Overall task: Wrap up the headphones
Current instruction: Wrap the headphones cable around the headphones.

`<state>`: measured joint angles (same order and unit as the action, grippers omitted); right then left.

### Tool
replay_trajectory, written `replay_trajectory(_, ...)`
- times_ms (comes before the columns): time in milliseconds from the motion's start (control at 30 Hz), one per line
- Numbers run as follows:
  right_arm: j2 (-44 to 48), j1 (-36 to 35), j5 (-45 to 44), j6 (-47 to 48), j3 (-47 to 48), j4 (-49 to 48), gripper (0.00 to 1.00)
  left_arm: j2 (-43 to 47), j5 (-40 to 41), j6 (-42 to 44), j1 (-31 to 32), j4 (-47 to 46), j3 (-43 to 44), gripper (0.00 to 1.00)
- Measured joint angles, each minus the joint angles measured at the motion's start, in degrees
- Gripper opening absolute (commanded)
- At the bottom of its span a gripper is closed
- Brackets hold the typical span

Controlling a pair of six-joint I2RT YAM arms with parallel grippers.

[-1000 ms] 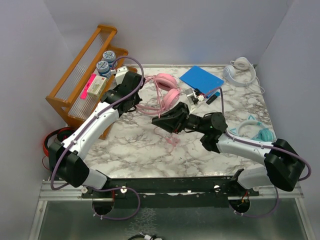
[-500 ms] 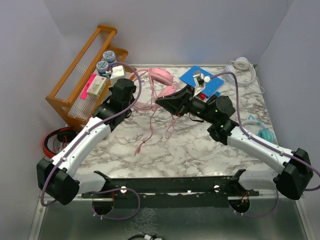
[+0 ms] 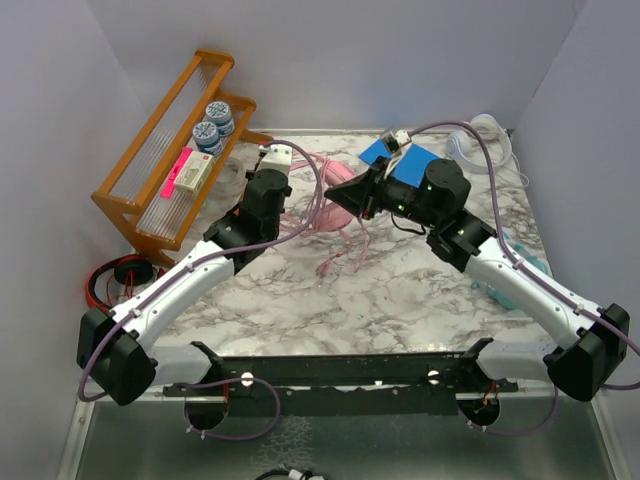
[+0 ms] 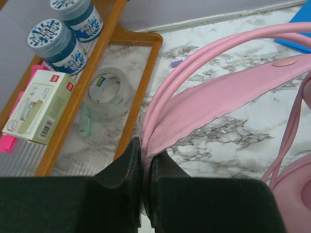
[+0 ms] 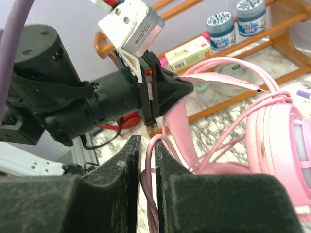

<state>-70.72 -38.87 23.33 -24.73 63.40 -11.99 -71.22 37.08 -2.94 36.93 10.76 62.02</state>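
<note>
Now that we have lifted the pink headphones over the far side of the table, our left hand pinches the band tight. Our right hand is nearly shut on the cord, which has pulled in closer, so we think winding can continue.

Pink all over on headphones and cable. White marble with grey veins for table. Orange wood for rack, blue-and-white printed lids on jars, pale green on box, plain blue on sheet.
</note>
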Motion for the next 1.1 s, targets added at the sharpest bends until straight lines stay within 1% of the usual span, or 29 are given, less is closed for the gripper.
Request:
replay_trajectory(100, -0.98, 0.0, 0.02, 5.44, 2.67, 6.62, 0.18, -0.76, 1.92, 6.08, 0.35, -1.09, 0.0, 0.0)
replay_trajectory(200, -2.03, 0.0, 0.02, 12.02, 5.97, 13.53, 0.17, -1.03, 1.84, 12.72, 0.57, -1.07, 0.0, 0.0)
replay_trajectory(267, -2.45, 0.0, 0.0, 16.94, 8.66, 17.81, 0.17, -1.31, 1.14, 16.48, 0.79, 0.5, 0.0, 0.0)
replay_trajectory(333, -2.49, 0.04, -0.44, 21.68, 10.58, 21.73, 0.17, -2.14, -0.15, 19.02, 0.79, 2.8, 0.26, 0.0)
replay_trajectory(400, -2.45, 0.24, -1.92, 24.48, 10.91, 23.69, 0.16, -3.21, -1.97, 20.44, 0.9, 4.98, 1.07, 0.0)
replay_trajectory(533, -2.91, 0.26, -6.03, 27.85, 10.38, 27.39, 0.17, -5.01, -7.15, 22.23, 0.96, 9.84, 3.26, 0.0)
replay_trajectory(633, -3.43, 0.26, -7.72, 28.09, 9.64, 28.22, 0.23, -6.14, -9.33, 22.49, 0.98, 12.76, 5.53, 0.0)
replay_trajectory(733, -2.91, 0.33, -8.96, 27.34, 6.47, 26.95, 0.25, -7.15, -9.46, 21.92, 1.05, 13.99, 7.19, 0.0)
replay_trajectory(933, 3.76, 0.33, -10.78, 23.5, -9.46, 20.37, 0.33, -8.57, -9.4, 17.4, 0.92, 17.33, 10.95, 0.0)
replay_trajectory(1000, 5.81, 0.33, -10.86, 22.18, -13.2, 18.84, 0.38, -9.88, -9.53, 14.58, 0.42, 19.71, 14.27, 0.0)
replay_trajectory(1100, 7.28, 0.33, -11.28, 19.96, -16.52, 16.61, 0.41, -11.72, -10.16, 9.99, -0.59, 22.73, 20.0, 0.0)
